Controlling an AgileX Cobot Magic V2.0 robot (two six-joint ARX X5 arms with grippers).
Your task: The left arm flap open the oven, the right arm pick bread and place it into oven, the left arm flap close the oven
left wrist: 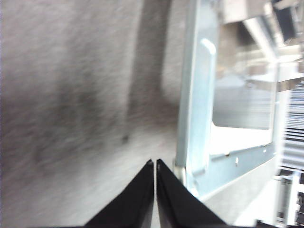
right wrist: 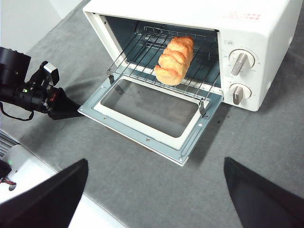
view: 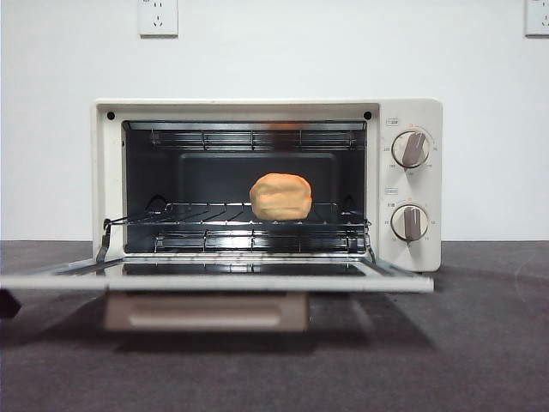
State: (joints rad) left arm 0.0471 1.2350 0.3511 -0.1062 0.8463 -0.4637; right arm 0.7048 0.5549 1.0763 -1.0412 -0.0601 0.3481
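The cream-white oven point(view: 257, 109) stands with its glass door point(view: 214, 281) flapped down flat. On the wire rack inside lies the golden bread point(view: 280, 196), free of both grippers. From above, the bread point(right wrist: 175, 59) rests lengthwise on the rack of the oven point(right wrist: 199, 16). My left gripper point(left wrist: 155, 164) is shut and empty, low over the grey table right beside the door's metal frame point(left wrist: 194, 95). It shows as a black tip point(view: 7, 302) by the door's corner, and as a black gripper point(right wrist: 64, 107). My right gripper point(right wrist: 156, 161) is open and empty, high in front of the door point(right wrist: 147, 107).
Two round knobs point(view: 410, 148) sit on the oven's right side. The beige bar handle point(view: 206, 311) hangs under the lowered door. Grey cloth point(view: 480, 343) covers the table. A white surface point(right wrist: 28, 175) borders the cloth near the left arm. Wall sockets point(view: 158, 15) are behind.
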